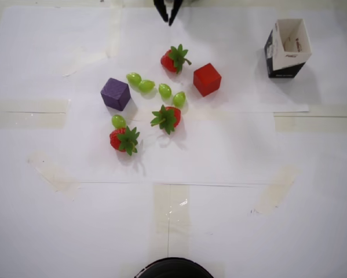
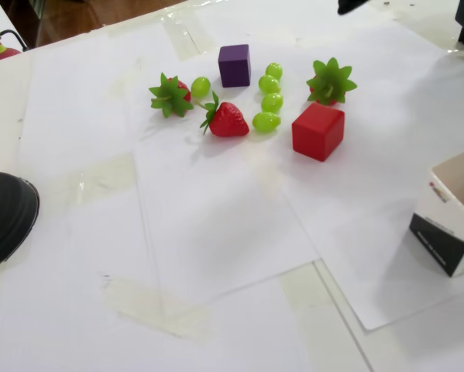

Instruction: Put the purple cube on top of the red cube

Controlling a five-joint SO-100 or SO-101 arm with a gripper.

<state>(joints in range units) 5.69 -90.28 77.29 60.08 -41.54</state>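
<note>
Purple cube [image 1: 115, 94] sits on the white paper [image 1: 219, 150] covering the worktop, at the left end of the cluster of things in the overhead view, resting flat and touching nothing. The red cube [image 1: 207, 79] sits well to its right in that view, also flat on the paper, with nothing on top of it. Between the two cubes runs a loose row of four green grapes [image 1: 156, 88]; a fifth grape [image 1: 119, 121] lies just below the purple cube, beside a strawberry [image 1: 124, 139]. A second strawberry [image 1: 167, 117] lies below the row of grapes, and a third [image 1: 174, 59] lies just up and left of the red cube, near it but apart.

The hand [image 1: 167, 19] shows only as two dark fingertips at the top edge of the overhead view, above the third strawberry and well clear of everything; the tips stand slightly apart and hold nothing. In the fixed view only a dark tip [image 2: 352, 5] shows at the top edge.

An open paper box [image 1: 287, 47] stands upright at the upper right of the overhead view, away from the cubes. A dark round thing [image 1: 173, 269] shows at the bottom edge.
</note>
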